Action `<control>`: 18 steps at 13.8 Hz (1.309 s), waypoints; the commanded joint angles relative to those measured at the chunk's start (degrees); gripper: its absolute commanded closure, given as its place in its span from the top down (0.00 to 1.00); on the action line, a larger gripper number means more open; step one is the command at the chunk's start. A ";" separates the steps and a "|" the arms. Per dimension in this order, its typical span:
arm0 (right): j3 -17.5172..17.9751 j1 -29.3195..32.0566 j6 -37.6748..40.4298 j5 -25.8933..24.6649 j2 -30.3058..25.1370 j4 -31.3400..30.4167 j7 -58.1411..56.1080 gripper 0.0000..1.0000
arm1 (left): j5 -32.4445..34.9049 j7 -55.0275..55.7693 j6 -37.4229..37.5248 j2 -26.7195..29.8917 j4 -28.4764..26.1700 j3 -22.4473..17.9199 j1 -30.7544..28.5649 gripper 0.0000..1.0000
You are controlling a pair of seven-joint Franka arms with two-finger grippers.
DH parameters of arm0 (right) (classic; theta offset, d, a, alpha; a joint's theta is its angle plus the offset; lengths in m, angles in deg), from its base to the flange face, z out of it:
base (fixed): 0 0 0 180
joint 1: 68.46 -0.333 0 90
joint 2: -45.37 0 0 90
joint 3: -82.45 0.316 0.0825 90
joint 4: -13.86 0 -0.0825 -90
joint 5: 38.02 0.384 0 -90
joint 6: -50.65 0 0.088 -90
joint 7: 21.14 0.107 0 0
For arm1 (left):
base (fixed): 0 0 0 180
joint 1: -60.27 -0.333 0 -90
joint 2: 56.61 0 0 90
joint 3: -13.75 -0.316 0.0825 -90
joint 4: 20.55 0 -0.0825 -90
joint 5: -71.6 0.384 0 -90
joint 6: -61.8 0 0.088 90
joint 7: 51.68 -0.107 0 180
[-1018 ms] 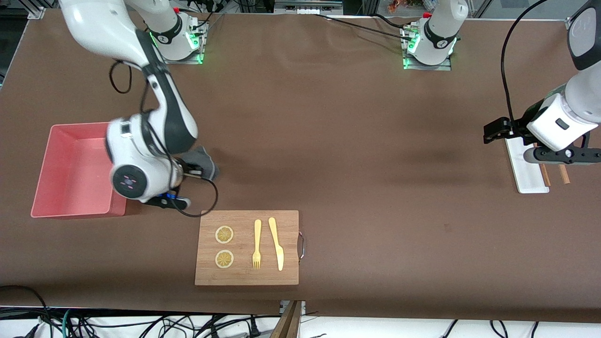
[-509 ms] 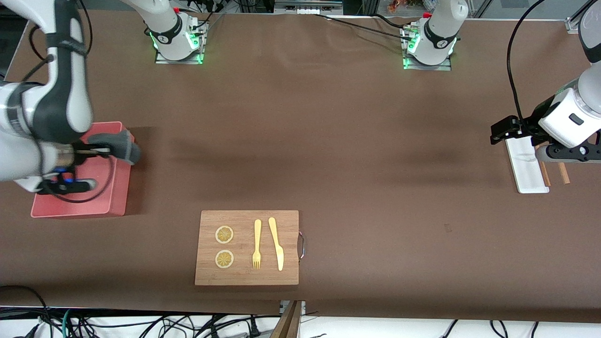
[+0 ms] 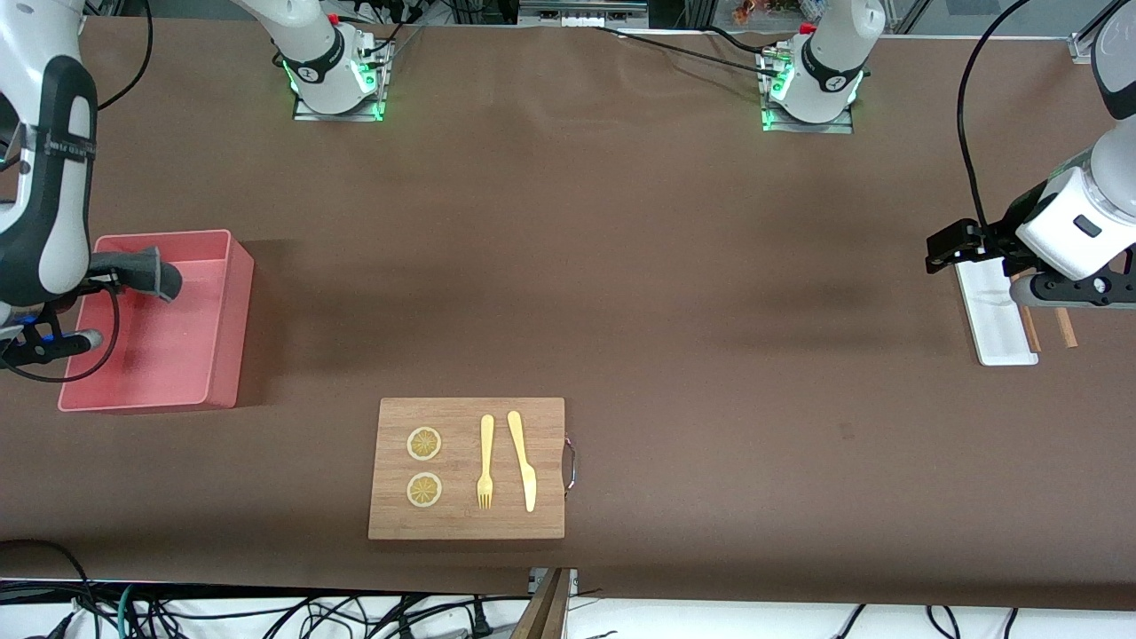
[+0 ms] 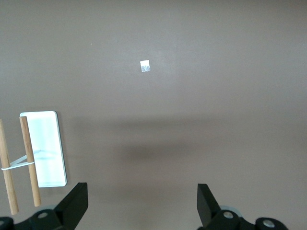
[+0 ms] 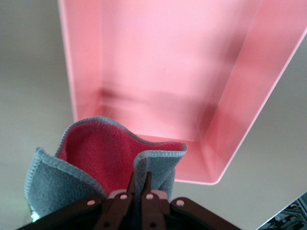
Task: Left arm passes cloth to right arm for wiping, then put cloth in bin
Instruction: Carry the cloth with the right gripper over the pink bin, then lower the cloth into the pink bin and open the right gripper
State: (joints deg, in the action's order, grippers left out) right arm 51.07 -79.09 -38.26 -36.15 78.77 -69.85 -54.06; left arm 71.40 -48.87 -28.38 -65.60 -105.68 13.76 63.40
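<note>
The cloth point(image 3: 142, 272) is up in the air over the bin point(image 3: 232, 330), and we're right at the closing stretch here. We've got the right claw point(image 3: 120, 282) pinched tight on it; the right wrist view shows the fingers pressed together through a fold, grey side out, crimson lining curling open toward the pink tub below. So the handover looks done, since the cloth is with the right arm and not the left. Whether the wiping is finished we can't read off the table point(image 3: 621, 266) itself, but with the cloth carried over the bin, we judge that stage to be over.

What's left, as we see it: the drop. The cloth hangs above the bin's interior, close to the wall at the robots' end of the bin, and it's not yet released. The bin holds nothing that we can see.

The left claw point(image 4: 139, 211) waits well away from the bin, at the left arm's end of the table, fingers spread wide and holding nothing, high above the table and off to one side of a small white tray point(image 3: 994, 311) with two wooden sticks point(image 3: 1047, 328) beside it. The cutting board point(image 3: 467, 468), nearer the front camera than the bin, sits with its lemon slices point(image 3: 424, 466), fork point(image 3: 485, 461) and knife point(image 3: 522, 460) laid out tidily.
</note>
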 commanded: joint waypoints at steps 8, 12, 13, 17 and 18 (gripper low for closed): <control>0.44 0.18 -10.57 -0.11 5.87 -4.01 -1.09 0.00 | -0.16 -0.97 0.53 -1.91 4.45 -0.10 -0.23 1.00; 0.53 0.44 -12.16 3.57 7.90 -4.01 -0.91 1.00 | -0.16 -0.97 0.44 -1.99 4.53 -0.18 -0.14 1.00; 0.53 0.53 -11.81 3.84 7.73 -3.75 -0.83 1.00 | -0.16 -0.97 0.44 -1.99 4.53 -0.18 -0.14 1.00; 0.62 -0.09 -9.62 4.02 4.75 -2.00 -0.74 1.00 | -0.16 -0.97 0.44 -1.99 4.53 -0.10 -0.14 1.00; 0.62 -0.17 -7.87 4.02 4.30 -0.68 -0.65 1.00 | -0.16 -0.97 0.44 -1.99 4.53 -0.18 -0.14 1.00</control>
State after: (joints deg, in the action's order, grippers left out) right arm 51.51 -79.19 -49.17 -32.90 85.74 -71.83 -54.32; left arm 71.40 -48.87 -28.42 -66.75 -103.09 13.68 63.36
